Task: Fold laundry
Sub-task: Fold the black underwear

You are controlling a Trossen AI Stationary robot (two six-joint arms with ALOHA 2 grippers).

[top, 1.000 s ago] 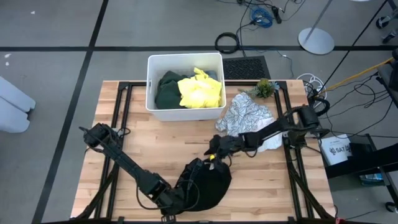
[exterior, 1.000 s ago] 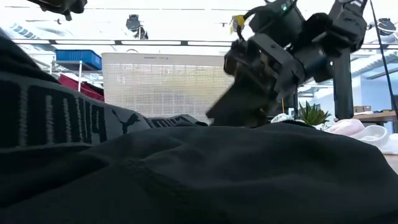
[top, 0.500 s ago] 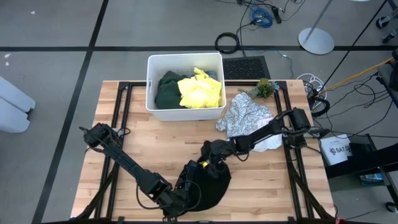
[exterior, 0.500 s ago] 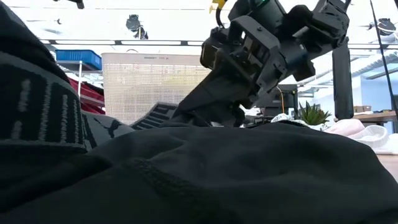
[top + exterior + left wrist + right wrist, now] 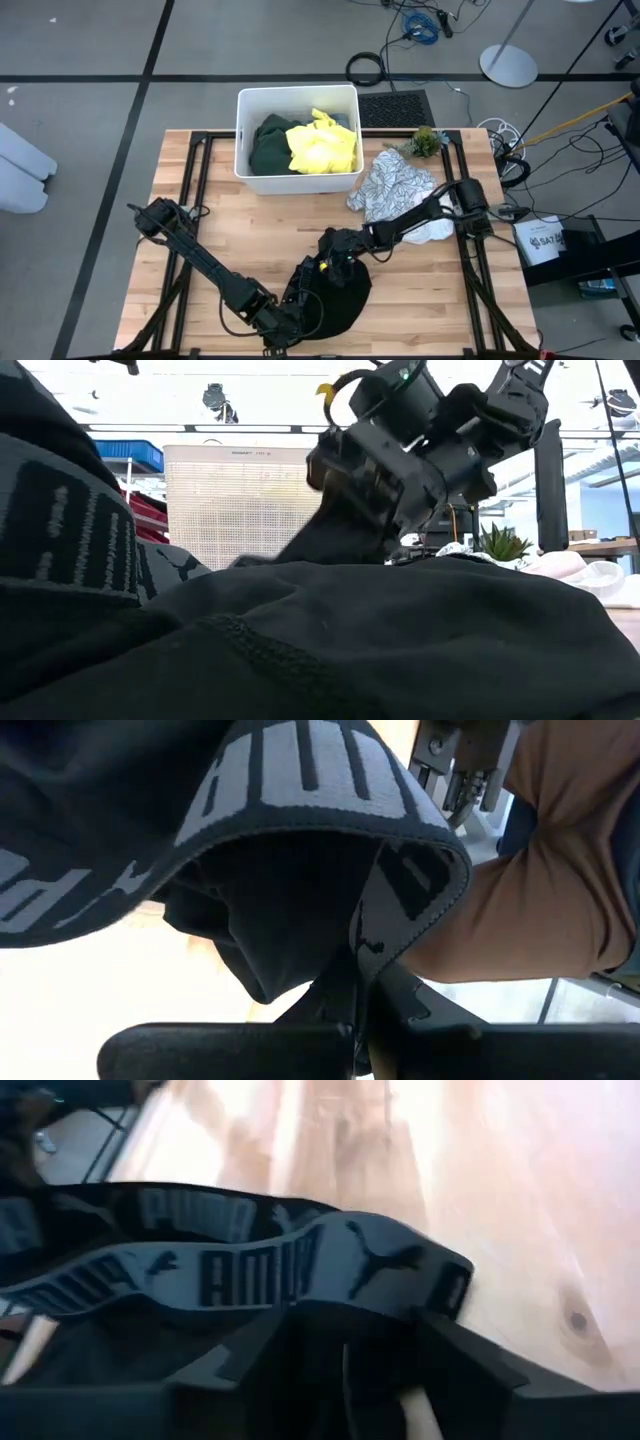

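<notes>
Both arms are meeting at the black garment, which is lying bunched on the wooden table on the side of the table away from the white bin. The left arm is stretching low across the boards, and its left gripper is pinching shut on the edge of the garment farthest from the bin. The right arm is reaching in over the white patterned garment, which is lying just beside the bin, and its right gripper is pressing down on the black garment's bin-side edge with its fingers spread partway around the lettered grey waistband. The wrist views and the low view are showing that waistband: the left wrist view has it looping over the closed fingers, with black fabric hanging under it. The low view is mostly filled by the black cloth, with the right gripper bearing down on it from above. The high view alone is showing the bright yellow garment and the dark green garment sitting inside the bin.
</notes>
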